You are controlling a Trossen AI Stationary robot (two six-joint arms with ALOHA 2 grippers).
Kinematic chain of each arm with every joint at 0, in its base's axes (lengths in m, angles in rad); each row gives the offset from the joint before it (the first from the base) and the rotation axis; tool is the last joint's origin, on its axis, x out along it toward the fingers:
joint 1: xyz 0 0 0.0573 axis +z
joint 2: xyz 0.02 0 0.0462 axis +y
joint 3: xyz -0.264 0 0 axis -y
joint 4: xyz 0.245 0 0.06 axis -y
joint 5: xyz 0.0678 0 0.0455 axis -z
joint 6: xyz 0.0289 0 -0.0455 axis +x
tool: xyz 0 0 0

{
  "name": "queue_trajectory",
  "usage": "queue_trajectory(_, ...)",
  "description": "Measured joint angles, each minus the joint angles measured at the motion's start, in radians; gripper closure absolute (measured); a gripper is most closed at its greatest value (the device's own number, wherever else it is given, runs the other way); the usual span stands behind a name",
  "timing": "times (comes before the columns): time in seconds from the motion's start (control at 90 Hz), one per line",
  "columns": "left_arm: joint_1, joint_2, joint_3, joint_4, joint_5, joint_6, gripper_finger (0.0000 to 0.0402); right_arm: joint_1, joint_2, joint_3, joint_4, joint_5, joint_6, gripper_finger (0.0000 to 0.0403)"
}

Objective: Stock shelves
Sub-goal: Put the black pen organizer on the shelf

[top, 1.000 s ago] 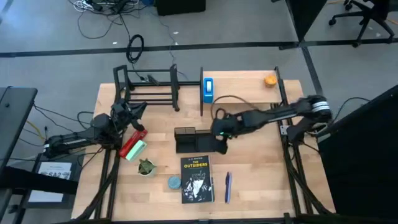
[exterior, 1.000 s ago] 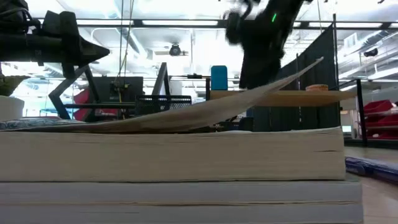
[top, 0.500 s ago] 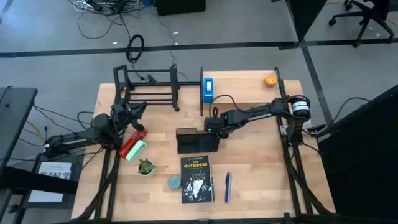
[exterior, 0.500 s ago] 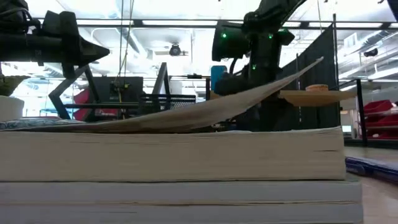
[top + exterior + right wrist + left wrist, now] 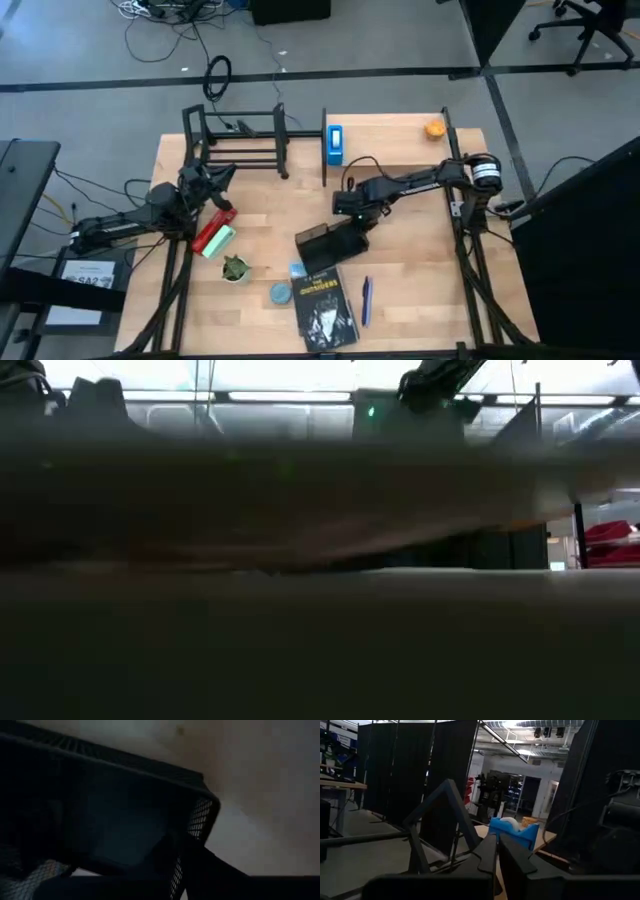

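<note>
Right gripper point(image 5: 350, 222) sits at the table's middle, against the mesh organizer point(image 5: 328, 241), which lies skewed and touches the book point(image 5: 326, 308) near the front edge; I cannot tell how its fingers stand. Left gripper point(image 5: 222, 181), fingers together, waits near the left edge by the rack point(image 5: 236, 140) at the back, the wood shelf point(image 5: 385, 130) beside it.

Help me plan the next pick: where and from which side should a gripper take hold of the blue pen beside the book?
Take the pen across the middle of its barrel, coming straight down from above. It lies flat on the table, so only its top and sides are free. The book lies close on one side, so the jaws should probably open only narrowly.
</note>
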Motion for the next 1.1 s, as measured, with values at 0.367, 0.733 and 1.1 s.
queue_trajectory(0.367, 0.000, 0.000, 0.000, 0.002, 0.000, 0.000, 0.0401, -0.068, -0.426, 0.001, -0.215, 0.058, 0.168, 0.0402)
queue_trajectory(0.733, 0.000, 0.000, 0.000, 0.001, 0.000, 0.000, 0.0401, -0.347, -0.776, 0.043, -0.383, 0.275, 0.209, 0.0402)
queue_trajectory(1.1, 0.000, 0.000, 0.000, 0.001, 0.000, 0.000, 0.0401, -0.816, -0.580, 0.219, -0.366, 0.155, -0.110, 0.0403)
